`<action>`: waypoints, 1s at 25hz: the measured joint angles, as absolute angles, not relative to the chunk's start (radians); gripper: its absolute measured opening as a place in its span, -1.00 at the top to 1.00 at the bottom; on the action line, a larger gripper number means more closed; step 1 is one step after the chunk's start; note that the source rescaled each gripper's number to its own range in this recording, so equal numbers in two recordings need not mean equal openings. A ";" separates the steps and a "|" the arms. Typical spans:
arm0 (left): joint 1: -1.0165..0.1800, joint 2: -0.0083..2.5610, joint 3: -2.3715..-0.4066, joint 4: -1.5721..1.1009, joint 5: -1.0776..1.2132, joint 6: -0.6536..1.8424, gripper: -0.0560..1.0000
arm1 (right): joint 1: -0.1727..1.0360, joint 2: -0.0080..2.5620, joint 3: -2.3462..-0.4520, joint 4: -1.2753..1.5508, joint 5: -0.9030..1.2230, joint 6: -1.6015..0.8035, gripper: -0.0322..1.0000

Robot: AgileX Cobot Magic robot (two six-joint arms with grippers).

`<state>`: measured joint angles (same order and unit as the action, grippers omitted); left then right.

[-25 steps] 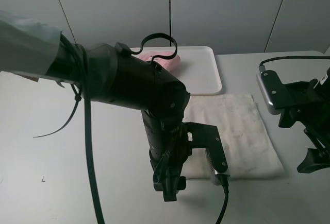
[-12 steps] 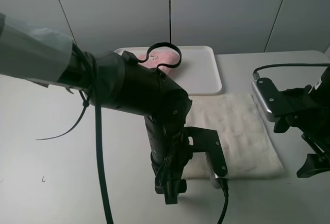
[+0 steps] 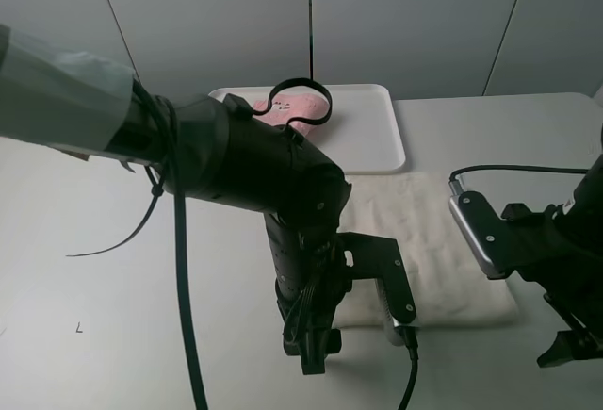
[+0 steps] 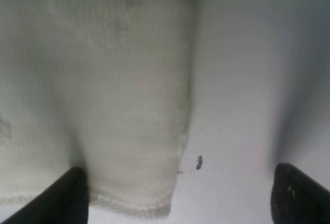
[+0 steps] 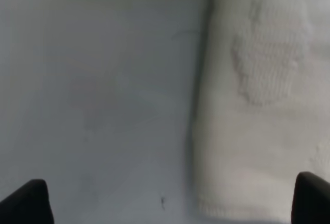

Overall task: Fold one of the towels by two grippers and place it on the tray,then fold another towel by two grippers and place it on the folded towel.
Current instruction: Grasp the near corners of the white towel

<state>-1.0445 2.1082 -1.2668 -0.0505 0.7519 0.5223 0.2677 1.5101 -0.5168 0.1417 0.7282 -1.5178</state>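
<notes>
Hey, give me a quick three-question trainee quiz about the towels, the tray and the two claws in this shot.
1. True or false: the pink towel lies on the tray.
2. Multiple choice: the cream-white towel lies A) on the tray, B) on the table, off the tray, C) on the pink towel.
3. Fill in the blank: the left claw and the right claw both have their jaws ____ , holding nothing.

Key: 1 true; 2 B; 3 open.
</notes>
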 joint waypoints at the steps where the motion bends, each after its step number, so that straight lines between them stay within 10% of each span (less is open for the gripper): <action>1: -1.044 2.108 -1.267 -0.051 0.752 0.522 -0.84 | 0.283 1.510 -0.508 0.142 0.714 -1.520 -1.00; 21: -1.044 2.108 -1.267 -0.051 0.756 0.500 -0.84 | 0.299 1.679 -0.499 0.041 0.604 -1.422 -1.00; 25: -1.044 2.108 -1.267 -0.051 0.758 0.500 -0.84 | 0.299 1.682 -0.496 0.038 0.565 -1.418 -0.67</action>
<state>-1.0445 2.1082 -1.2668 -0.0505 0.7576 0.5001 0.2988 1.6824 -0.4962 0.0383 0.5649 -1.4182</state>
